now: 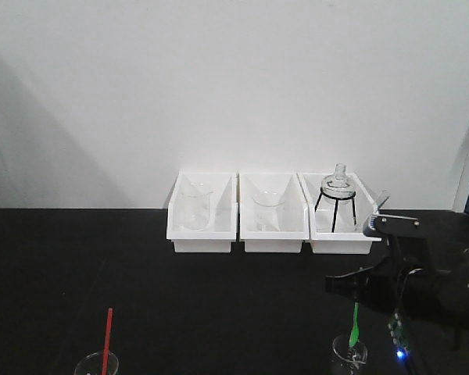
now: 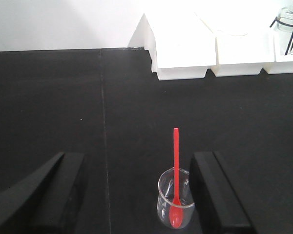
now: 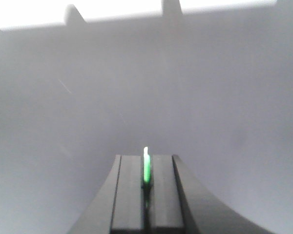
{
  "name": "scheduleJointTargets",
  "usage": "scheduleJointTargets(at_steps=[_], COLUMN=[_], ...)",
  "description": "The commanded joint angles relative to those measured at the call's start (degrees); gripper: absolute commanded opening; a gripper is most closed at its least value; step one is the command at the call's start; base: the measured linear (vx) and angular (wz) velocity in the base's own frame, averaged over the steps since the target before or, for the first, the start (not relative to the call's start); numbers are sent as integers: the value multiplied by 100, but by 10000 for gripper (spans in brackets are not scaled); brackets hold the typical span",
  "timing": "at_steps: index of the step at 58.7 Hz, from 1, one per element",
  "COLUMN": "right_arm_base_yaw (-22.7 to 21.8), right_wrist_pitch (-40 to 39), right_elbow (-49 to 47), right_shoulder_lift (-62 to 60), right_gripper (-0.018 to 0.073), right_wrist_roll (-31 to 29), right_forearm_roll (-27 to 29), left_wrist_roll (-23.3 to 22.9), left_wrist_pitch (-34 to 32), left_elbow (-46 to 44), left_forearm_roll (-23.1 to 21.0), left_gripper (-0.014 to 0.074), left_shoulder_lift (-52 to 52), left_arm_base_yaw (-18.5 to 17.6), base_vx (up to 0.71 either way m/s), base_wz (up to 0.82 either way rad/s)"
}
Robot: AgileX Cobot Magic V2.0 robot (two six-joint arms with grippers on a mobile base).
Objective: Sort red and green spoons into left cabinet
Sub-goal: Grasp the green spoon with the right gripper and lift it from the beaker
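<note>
The green spoon (image 3: pixel 146 170) is being clamped near the top of its handle by the closed fingers of the right gripper (image 1: pixel 358 285), while its bowl is being held at the mouth of a glass beaker (image 1: pixel 349 355) at the near edge of the black table (image 1: pixel 141 266). The red spoon (image 2: pixel 176 165) is being left standing in a second beaker (image 2: pixel 176 207), beyond the wide-open fingers of the left gripper (image 2: pixel 136 165) and not gripped. The left cabinet is the leftmost of the three white bins (image 1: pixel 272 234) being seen by the wall. Neither spoon is being judged as sorted: both transfers are being awaited.
</note>
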Motion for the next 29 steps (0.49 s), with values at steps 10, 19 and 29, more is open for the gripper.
scheduleJointTargets(at_steps=[10, 19, 29], right_arm_base_yaw=[-16, -16, -16], right_wrist_pitch=[234, 280, 280], right_elbow=[-175, -175, -175], right_shoulder_lift=[-1265, -1805, -2224], right_gripper=[-6, -6, -6], right_wrist_roll=[-580, -615, -615], right_forearm_roll=[-31, -31, -31], left_wrist_roll=[80, 871, 2465], left_wrist_pitch=[-11, 99, -15], left_elbow=[-191, -191, -254], left_forearm_roll=[-767, -1371, -2918], left_gripper=[554, 554, 554], left_shoulder_lift=[-5, 373, 1299], left_arm_base_yaw=[-21, -21, -21], base_vx=[0, 0, 0], base_wz=[0, 0, 0])
